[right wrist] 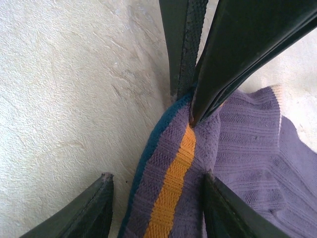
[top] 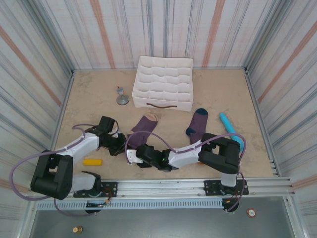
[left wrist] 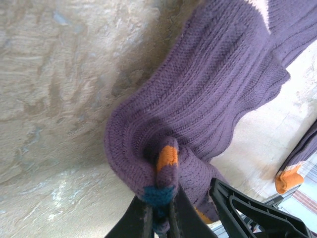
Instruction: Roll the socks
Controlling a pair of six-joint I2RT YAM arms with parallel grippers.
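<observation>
Clamping the striped end of the soft, light sock [left wrist: 208,99] at mid-worktop [top: 89,99], the left hand [left wrist: 159,210] grips tight; the right hand [right wrist: 156,191] straddles it, jaws apart. Expect sagging; hold the striped end.

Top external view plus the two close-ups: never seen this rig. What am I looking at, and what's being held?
These are two robot arms bolted at the near edge of a table, each ending in a two-finger gripper. The wide picture comes from a fixed camera above and behind the arms. Each close-up comes from a camera on one wrist, so that arm's own fingers appear in it.

On the table lie two purple socks, the nearer sock by the grippers and the second sock to its right. There is also a white divided box, a teal cylinder, a small yellow block and a small grey metal object.

The left gripper is shut on the nearer sock's striped cuff. The right gripper is open, with its fingers on either side of that cuff.
</observation>
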